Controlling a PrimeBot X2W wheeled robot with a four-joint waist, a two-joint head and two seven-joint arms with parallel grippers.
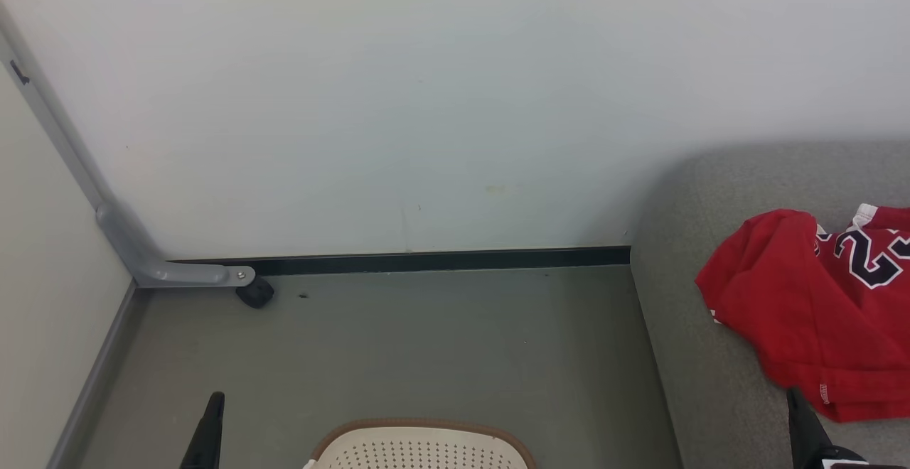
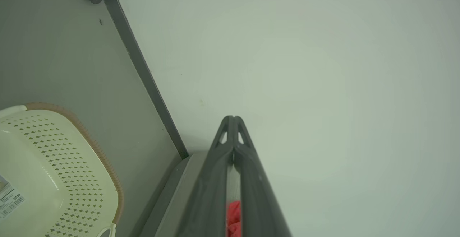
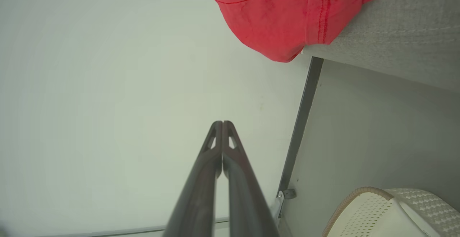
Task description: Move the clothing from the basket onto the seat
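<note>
The red clothing (image 1: 803, 313), a jersey with a black-and-white number, lies crumpled on the grey seat (image 1: 682, 313) at the right. In the right wrist view the clothing (image 3: 284, 18) lies near the seat's edge (image 3: 395, 36). The cream basket (image 1: 419, 448) stands on the floor at the bottom middle; the part of its inside that shows, in the left wrist view (image 2: 54, 179), holds nothing. My left gripper (image 1: 213, 412) is shut left of the basket, its tips (image 2: 233, 118) together. My right gripper (image 1: 796, 405) is shut beside the clothing's near edge, holding nothing (image 3: 222, 124).
A white wall with a black baseboard (image 1: 426, 261) closes the far side. A grey metal leg with a black caster (image 1: 254, 291) stands in the left corner by a pale partition. Grey-green floor (image 1: 426, 348) lies between basket, wall and seat.
</note>
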